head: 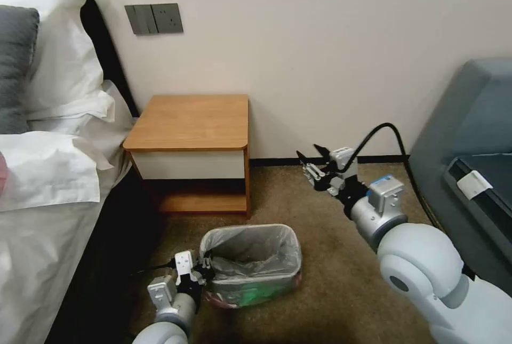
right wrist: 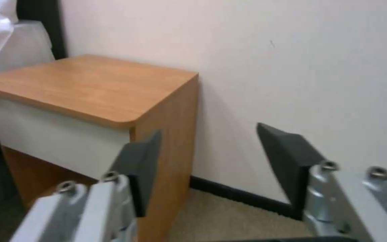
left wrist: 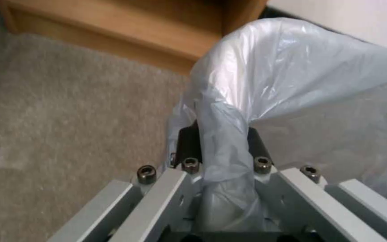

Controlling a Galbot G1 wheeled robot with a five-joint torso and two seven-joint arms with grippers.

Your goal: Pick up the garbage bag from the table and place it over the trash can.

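Garbage bag (head: pixel 250 250): already off the tabletop and draped into the trash can, its thin grey film lining the inside and folded over most of the rim; a pink-red edge shows low on the can's near side.

Trash can (head: pixel 242 293): on the carpet in front of the table's front right corner, just beside the bed; the greenish lower body shows through the plastic.

Left end effector (head: pixel 205 269): at the can's left rim, closed on a gathered pleat of the bag. In the left wrist view the film (left wrist: pixel 222 148) runs down between the two dark pads and bunches there, so I judge it is pinching that edge to draw it down over the rim on that side.

Right end effector (head: pixel 312 162): up in the air to the right of the table, well apart from the can, its dark fingers (right wrist: pixel 139 168) spread wide with nothing between them. It looks to be out of the way while the left arm works.

Table (head: pixel 192 120): against the wall beside the bed, its orange-brown top bare.

Progress: the bag sits over the can; seating the left rim looks like the remaining work.
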